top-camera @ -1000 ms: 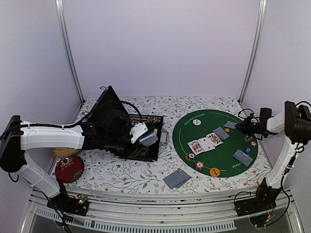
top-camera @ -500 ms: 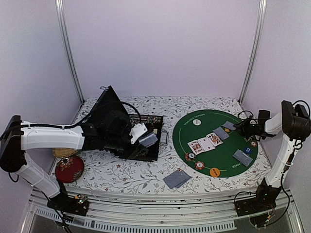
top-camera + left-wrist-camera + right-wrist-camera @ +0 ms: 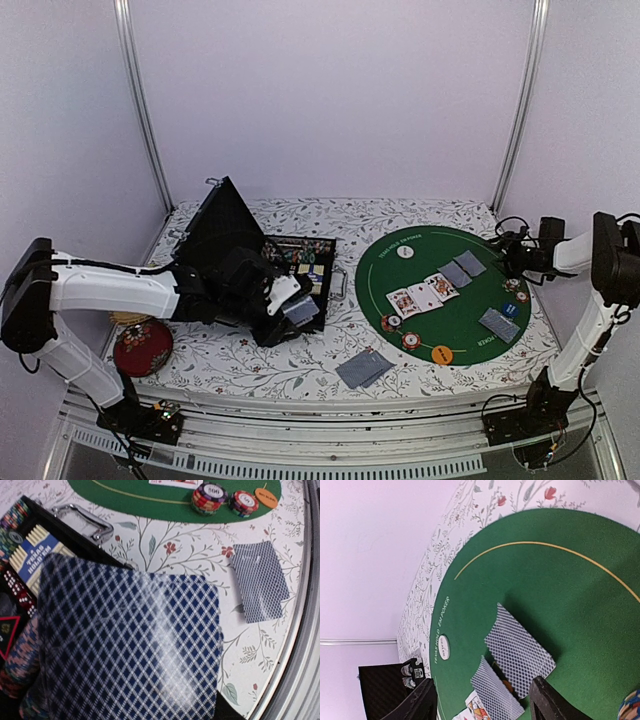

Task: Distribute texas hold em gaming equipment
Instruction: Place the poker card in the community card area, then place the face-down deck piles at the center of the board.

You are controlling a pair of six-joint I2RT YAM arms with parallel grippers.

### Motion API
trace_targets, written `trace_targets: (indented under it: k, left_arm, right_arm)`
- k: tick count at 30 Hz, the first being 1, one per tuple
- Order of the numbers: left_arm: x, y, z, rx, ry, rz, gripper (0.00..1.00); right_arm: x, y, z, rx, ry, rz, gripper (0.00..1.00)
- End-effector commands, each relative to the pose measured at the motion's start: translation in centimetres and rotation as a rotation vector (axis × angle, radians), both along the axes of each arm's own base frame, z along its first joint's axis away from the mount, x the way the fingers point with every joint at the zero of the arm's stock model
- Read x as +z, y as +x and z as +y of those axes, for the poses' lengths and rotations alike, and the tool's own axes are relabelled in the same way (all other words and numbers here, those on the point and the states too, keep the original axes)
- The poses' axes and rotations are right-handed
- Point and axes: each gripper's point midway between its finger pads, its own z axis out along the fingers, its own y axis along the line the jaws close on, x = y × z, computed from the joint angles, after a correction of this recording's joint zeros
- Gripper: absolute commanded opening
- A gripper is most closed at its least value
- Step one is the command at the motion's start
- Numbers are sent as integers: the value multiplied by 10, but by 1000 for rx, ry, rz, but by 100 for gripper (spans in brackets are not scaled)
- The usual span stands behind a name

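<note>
While pale lilac walls (image 3: 330, 90) close in the flowered tabletop (image 3: 250, 365), the left jaws pinch a few blue-backed cards (image 3: 130, 645) at the near edge of the open black case (image 3: 225, 225). The right jaws hang spread over cards (image 3: 520, 652) on the green mat (image 3: 450, 320), with chips (image 3: 411, 341) near its front edge.

- "500" on the top chip (image 3: 208, 490) of a stack.
- "DEALER" on the white disc (image 3: 444, 647).
- "TEXAS HOLD'EM POKER" along the edge of the green mat (image 3: 530, 580).
- "TEXAS HOLD" on a blue label (image 3: 45, 547) inside the black case (image 3: 75, 537).
- Orange disc (image 3: 266, 497): lettering too small to read.
</note>
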Motion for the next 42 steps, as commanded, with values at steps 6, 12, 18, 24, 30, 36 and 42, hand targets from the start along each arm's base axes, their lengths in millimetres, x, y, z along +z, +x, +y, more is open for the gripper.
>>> trace_targets:
  k: [6,12,18,24,30,36,42]
  left_arm:
    - [-69,-23,16,113,79,203,46]
    - [-71,-59,11,51,33,260,47]
    - [-85,-69,18,86,88,333,51]
    - [-89,-71,23,98,149,327,78]
    - [-63,-66,28,99,153,258,98]
    - [20,-62,9,-24,-18,102,98]
    - [173,49,44,336,-349,-327,98]
  right_arm:
    - [67,10,20,119,-166,-111,65]
    - [118,6,40,180,-282,-215,65]
    - [140,0,54,244,-327,-251,66]
    - [156,-9,57,276,-395,-282,75]
    - [181,-18,54,269,-465,-339,99]
    - [220,-26,53,258,-542,-463,99]
    - [255,-35,44,160,-678,-711,99]
